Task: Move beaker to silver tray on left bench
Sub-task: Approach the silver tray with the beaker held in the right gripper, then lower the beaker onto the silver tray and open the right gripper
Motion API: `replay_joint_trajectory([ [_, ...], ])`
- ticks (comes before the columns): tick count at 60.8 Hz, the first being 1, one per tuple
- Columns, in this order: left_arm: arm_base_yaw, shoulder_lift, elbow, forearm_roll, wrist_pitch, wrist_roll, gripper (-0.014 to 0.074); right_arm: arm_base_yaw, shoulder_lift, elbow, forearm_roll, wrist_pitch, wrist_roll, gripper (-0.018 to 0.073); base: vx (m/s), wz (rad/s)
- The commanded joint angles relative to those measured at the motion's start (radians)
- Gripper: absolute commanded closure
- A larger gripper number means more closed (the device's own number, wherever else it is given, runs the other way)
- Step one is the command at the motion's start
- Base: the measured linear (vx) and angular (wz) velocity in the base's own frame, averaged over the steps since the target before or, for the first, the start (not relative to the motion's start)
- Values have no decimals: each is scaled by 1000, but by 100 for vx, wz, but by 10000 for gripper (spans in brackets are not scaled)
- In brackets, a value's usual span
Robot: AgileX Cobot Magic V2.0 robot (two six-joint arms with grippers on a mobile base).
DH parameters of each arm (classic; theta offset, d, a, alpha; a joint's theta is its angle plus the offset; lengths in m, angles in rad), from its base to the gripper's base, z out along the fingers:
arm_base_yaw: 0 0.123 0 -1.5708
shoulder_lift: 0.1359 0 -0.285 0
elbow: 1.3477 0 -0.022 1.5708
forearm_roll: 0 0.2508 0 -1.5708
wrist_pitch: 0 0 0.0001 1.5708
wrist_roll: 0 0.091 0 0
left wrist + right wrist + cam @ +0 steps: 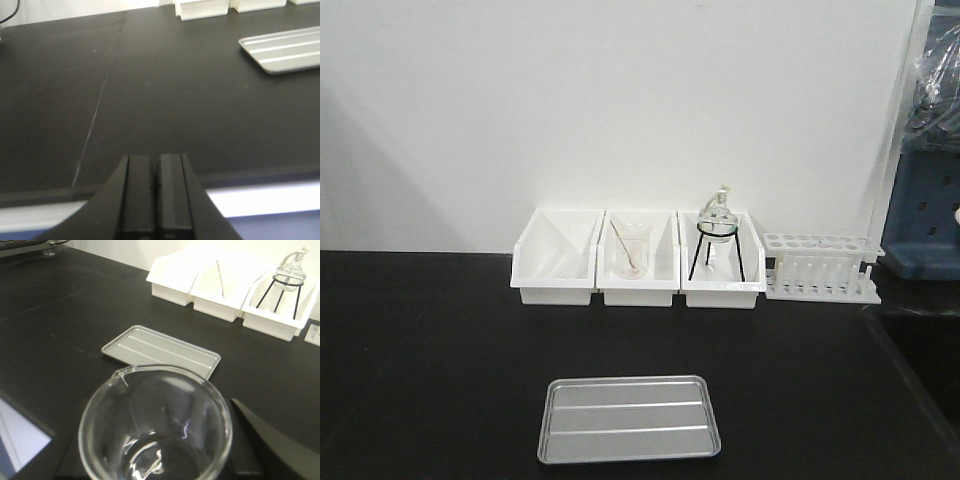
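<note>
Clear glass beaker [155, 425] gripped in your right hand [165, 457], left hand [156, 172] closed: keep it upright, lower onto shiny silver metal tray [160, 351].

Surface: left bench [430, 350], flat matte black worktop, white wall behind.
Seam: thin line [100, 95] running front to back across the worktop.
Front centre: silver tray [628, 419] lying flat, long side toward the front edge.
Back row: three white bins [638, 295], packed side by side near the wall.
Back right: white test tube rack [817, 268], just beside the right-hand bin.
Gap: tray well apart from the bins.
</note>
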Motion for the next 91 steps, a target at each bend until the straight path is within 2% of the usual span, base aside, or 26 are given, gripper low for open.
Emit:
replay_joint_trajectory([
  [1, -7, -7, 20, -3, -75, -2, 595, -5, 1, -33, -25, -61, 1, 571, 32, -5],
  [58, -7, -7, 20, -3, -75, -2, 595, -5, 2, -33, -34, -85, 0, 571, 10, -3],
  [68, -7, -7, 20, -3, -75, -2, 595, -24, 105, -40, -91, -180, 44, 571, 0, 0],
  [74, -7, -7, 20, -3, -75, -2, 595, -97, 251, -60, -146, -274, 72, 571, 0, 0],
  [78, -7, -7, 20, -3, -75, -2, 595, -168, 361, -82, -151, -393, 94, 571, 0, 0],
  [84, -7, -7, 20, -3, -75, -2, 595, -299, 542, -126, -148, -666, 104, 571, 0, 0],
  [91, -7, -7, 20, -3, -75, -2, 595, -388, 754, -193, -148, -879, 80, 571, 0, 0],
])
